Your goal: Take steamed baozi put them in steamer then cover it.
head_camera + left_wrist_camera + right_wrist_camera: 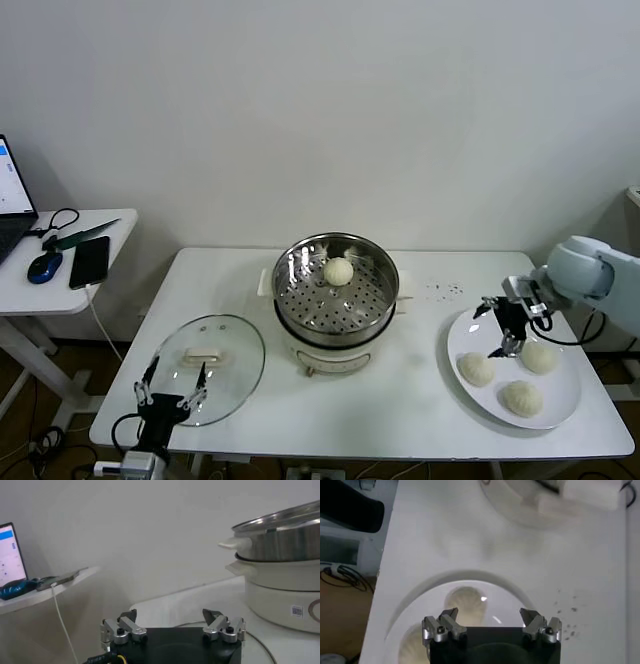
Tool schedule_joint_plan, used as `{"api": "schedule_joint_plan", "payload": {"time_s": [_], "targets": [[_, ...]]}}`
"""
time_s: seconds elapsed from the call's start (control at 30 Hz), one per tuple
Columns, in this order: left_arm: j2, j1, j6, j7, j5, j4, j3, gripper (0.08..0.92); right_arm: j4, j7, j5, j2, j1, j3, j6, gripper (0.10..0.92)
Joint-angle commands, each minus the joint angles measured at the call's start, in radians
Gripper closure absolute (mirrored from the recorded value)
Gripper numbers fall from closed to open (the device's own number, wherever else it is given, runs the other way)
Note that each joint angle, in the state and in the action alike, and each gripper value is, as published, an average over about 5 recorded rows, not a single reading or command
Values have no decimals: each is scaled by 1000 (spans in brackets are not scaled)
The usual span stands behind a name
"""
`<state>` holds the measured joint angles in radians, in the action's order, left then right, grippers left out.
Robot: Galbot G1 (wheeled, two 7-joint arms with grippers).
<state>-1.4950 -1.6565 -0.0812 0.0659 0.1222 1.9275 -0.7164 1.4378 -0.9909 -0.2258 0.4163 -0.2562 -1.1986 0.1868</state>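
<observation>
The steamer (300, 300) stands mid-table on its white pot base, with one baozi (339, 270) inside it. Three more baozi (476, 369) lie on a white plate (566, 390) at the right. My right gripper (500, 330) is open and empty above the plate's far-left part; in the right wrist view (490, 616) a baozi (465, 605) lies below its jaws. The glass cover (235, 375) with its white handle lies flat at the table's front left. My left gripper (172, 385) is open and empty at the cover's front edge, and it also shows in the left wrist view (171, 617).
A side table (110, 225) at the far left holds a laptop (12, 205), a mouse (44, 266) and a phone (89, 261). The steamer (285, 535) rises ahead of the left gripper in the left wrist view. The plate sits near the table's right edge.
</observation>
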Motion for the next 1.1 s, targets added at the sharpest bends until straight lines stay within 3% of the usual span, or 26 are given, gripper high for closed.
{"api": "schedule_joint_plan", "payload": {"time_s": [0.03, 0.83, 1.1], "targets": [[0, -2, -1, 0, 1, -3, -3, 177, -62, -3, 40, -10, 261, 196, 55, 203], [-5, 6, 2, -1, 13, -36, -3, 177, -192, -25, 30, 137, 257, 188, 36, 203], [-8, 3, 2, -2, 15, -39, -1, 177, -208, -32, 30, 152, 230, 161, 26, 289]]}}
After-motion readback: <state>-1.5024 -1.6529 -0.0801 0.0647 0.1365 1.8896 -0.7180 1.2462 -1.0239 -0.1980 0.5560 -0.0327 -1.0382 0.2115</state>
